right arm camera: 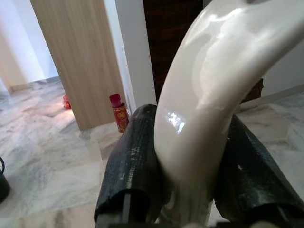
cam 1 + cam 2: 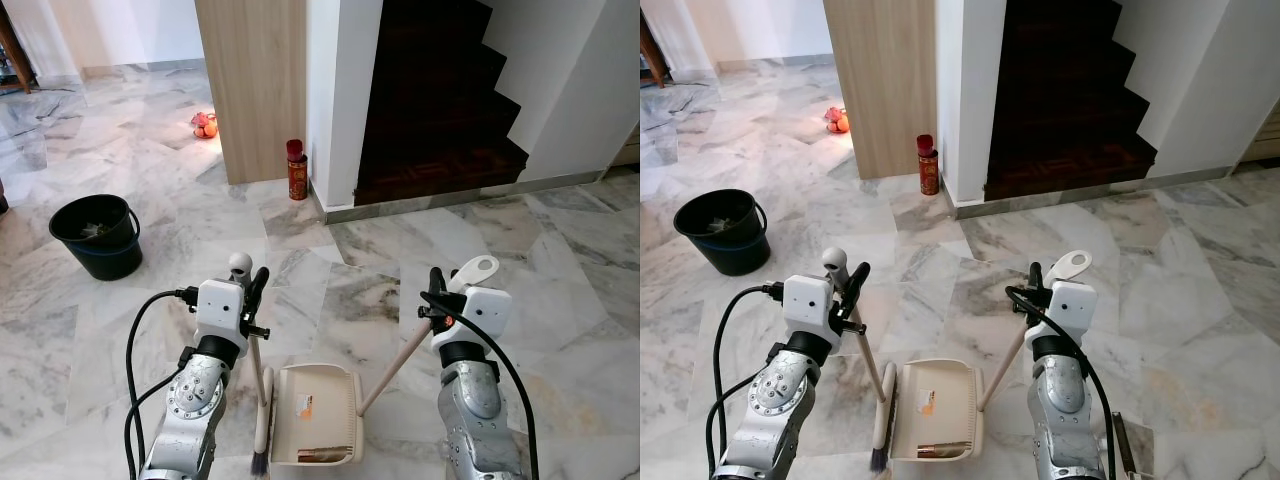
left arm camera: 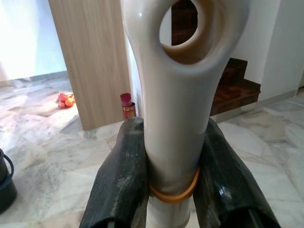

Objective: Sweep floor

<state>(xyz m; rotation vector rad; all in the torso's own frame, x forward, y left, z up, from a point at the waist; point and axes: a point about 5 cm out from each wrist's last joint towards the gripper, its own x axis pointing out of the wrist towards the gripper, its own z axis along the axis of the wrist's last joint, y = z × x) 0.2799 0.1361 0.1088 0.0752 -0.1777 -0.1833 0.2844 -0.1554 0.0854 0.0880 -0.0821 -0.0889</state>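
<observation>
The left end effector [image 2: 248, 292] is closed tight on the broom handle [image 2: 257, 358], which runs almost straight down to the floor [image 2: 330, 250]. The right end effector [image 2: 442, 296] squeezes the dustpan handle [image 2: 398, 362], which leans down and left to the dustpan [image 2: 310, 415] lying flat between the arms.

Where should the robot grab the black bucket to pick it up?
Best guess: by the thin handle of the black bucket, coming from above. The bucket stands upright and wide, likely too broad for two fingers, and the handle lies down against its right rim, so it would need lifting first.
</observation>
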